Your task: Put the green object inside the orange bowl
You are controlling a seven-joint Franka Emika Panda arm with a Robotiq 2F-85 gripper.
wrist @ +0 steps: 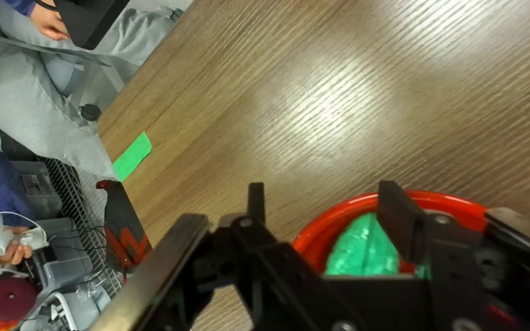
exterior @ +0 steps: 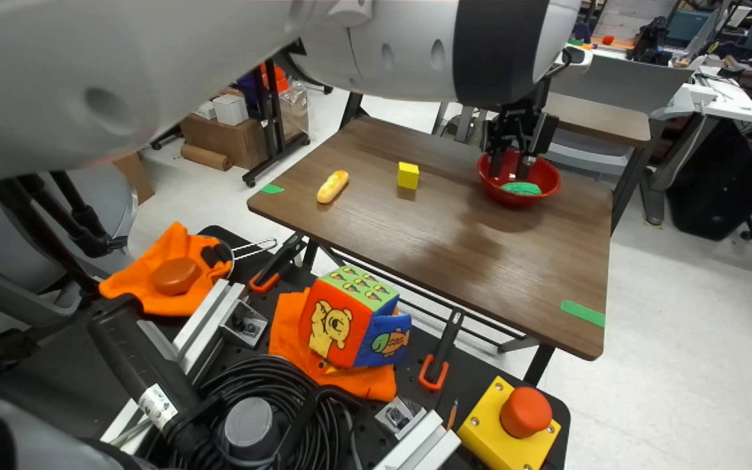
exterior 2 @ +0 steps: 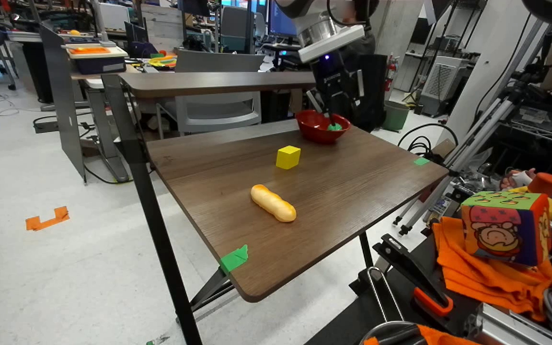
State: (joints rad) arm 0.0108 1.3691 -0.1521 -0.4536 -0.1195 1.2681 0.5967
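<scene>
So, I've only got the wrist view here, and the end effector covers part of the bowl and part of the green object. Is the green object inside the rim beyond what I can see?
Observer: As far as it shows, yes. In an exterior view, all that is visible of the green object lies within the rim of the bowl.
Operator: Anything else on the table that I'm missing?
Observer: In both exterior views, a yellow cube sits on it, apart from the bowl.
Operator: And past the cube?
Observer: A bread-shaped item lies there too, farther from the bowl than the cube is.
</scene>
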